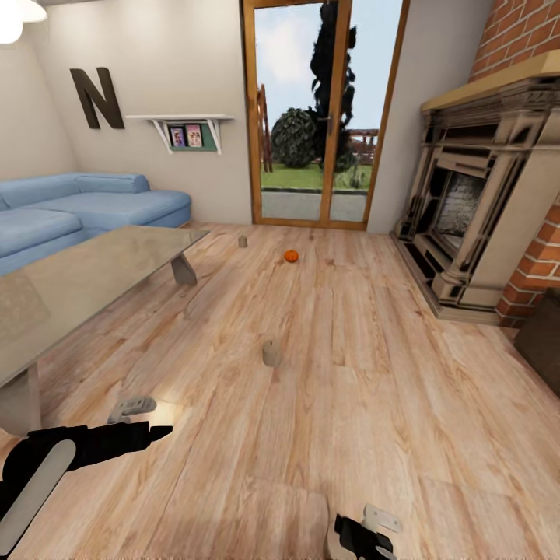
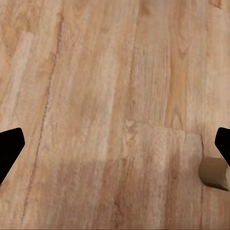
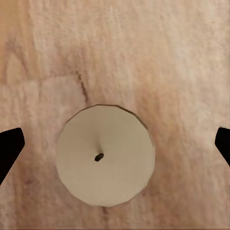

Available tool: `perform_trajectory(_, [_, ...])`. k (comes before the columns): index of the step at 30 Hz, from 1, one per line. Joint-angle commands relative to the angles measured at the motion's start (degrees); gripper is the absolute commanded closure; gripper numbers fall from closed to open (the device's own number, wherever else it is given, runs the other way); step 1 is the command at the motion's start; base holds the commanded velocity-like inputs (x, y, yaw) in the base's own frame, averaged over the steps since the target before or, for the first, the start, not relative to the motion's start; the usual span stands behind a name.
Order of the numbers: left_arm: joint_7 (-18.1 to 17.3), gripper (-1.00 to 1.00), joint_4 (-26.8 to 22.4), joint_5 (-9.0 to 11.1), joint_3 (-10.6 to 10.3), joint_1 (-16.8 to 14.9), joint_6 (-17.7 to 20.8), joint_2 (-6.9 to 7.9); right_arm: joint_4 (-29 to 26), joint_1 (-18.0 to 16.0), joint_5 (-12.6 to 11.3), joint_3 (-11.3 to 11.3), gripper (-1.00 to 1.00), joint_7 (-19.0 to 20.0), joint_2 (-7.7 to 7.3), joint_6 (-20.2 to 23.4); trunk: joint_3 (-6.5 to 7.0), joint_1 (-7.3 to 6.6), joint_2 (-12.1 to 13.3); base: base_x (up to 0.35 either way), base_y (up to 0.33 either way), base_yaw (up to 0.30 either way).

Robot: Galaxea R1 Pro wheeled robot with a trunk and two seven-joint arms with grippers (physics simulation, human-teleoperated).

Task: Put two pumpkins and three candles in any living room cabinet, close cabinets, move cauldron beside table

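Right wrist view: candle [image 3: 105, 155] stands upright on the floor [image 3: 167, 57], centred under the right gripper [image 3: 115, 146], jaws spread wide.
Handling: probably light, stiff; pinch its round sides.

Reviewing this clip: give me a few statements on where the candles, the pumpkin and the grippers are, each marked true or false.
1. A pumpkin sits on the floor near the glass door. True.
2. A candle stands on the coffee table. False: it stands on the floor.
3. The right wrist view looks straight down on a candle between open fingers. True.
4. The left gripper is shut on a candle. False: it is open over bare floor.
5. A second small candle stands past the table's far corner. True.
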Motion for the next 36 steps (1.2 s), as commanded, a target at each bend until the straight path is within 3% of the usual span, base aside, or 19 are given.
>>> perform_trajectory(1, [-0.1, -1.00, 0.0, -0.1, 0.0, 0.0, 0.2, 0.06, 0.0, 0.0, -0.5, 0.5, -1.00, -0.2, -0.01, -0.3, -0.28, 0.01, 0.0, 0.000, 0.000, 0.000])
perform_trajectory(22, [-0.2, -1.00, -0.2, -0.1, 0.9, 0.0, 0.3, 0.20, 0.0, 0.0, 0.4, 1.4, -1.00, -0.1, 0.51, -1.1, -4.93, 0.55, -0.3, 0.000, 0.000, 0.000])
perform_trajectory(30, [-0.4, -1.00, -0.3, 0.3, 5.8, 0.0, 0.5, 0.90, 0.0, 0.0, 0.6, 1.5, -1.00, 0.1, 0.51, -1.1, -6.70, 0.76, -0.4, 0.000, 0.000, 0.000])
perform_trajectory(36, [-0.4, -1.00, -0.3, 0.3, 6.3, 0.0, 0.5, 0.92, 0.0, 0.0, 0.6, 3.1, -1.00, 0.3, 0.52, -1.1, -7.59, 0.86, -0.5, 0.000, 0.000, 0.000])
